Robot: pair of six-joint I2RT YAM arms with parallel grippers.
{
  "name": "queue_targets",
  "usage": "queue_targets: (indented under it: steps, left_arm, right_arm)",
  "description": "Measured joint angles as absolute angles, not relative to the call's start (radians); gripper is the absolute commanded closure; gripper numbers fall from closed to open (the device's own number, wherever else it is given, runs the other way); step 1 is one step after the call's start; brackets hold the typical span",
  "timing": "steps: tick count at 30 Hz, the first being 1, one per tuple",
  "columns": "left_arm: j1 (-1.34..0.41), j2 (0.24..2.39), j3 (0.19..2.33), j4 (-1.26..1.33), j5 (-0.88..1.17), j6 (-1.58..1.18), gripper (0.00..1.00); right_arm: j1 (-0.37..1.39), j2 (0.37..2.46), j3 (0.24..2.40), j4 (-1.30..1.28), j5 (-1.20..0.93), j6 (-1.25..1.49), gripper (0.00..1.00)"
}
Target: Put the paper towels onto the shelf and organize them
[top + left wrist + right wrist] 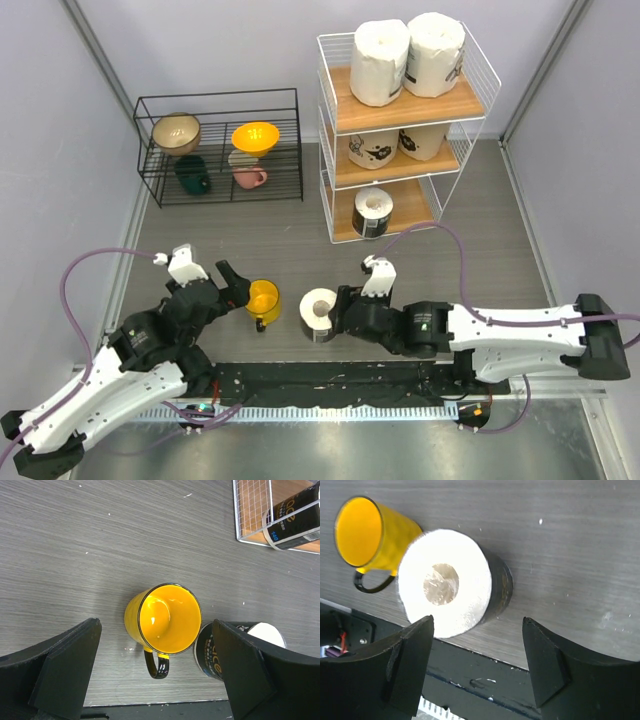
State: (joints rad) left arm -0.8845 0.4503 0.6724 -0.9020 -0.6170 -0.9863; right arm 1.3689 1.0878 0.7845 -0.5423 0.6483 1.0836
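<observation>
The white wire shelf (331, 120) stands at the back right. Its top board holds two white paper towels (380, 60), the middle board two beige ones (373, 148), and the bottom board a dark-wrapped one (374, 212). Another dark-wrapped roll (319, 314) stands on end on the table, white top and core up (445, 582). My right gripper (343, 313) is open just right of it, its jaws (477, 622) near the roll's edge and not touching it. My left gripper (234, 286) is open, with the yellow cup (165, 617) beyond its fingers, untouched.
The yellow cup (263, 299) stands just left of the table roll (212, 652), with a clear gap between them. A low black wire rack (218, 97) with bowls and cups stands at the back left. The black base strip (330, 378) runs along the near edge.
</observation>
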Motion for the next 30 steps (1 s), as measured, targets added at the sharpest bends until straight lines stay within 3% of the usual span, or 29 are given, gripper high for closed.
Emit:
queue_targets:
  steps: [9, 30]
  left_arm:
    - [-0.884, 0.450, 0.672, -0.902, -0.617, -0.986, 0.00]
    - [-0.884, 0.453, 0.673, -0.902, -0.620, -0.984, 0.00]
  right_arm:
    - [1.412, 1.213, 0.785, -0.551, 0.675, 1.209, 0.23]
    - [1.412, 1.255, 0.754, -0.462, 0.738, 1.274, 0.26]
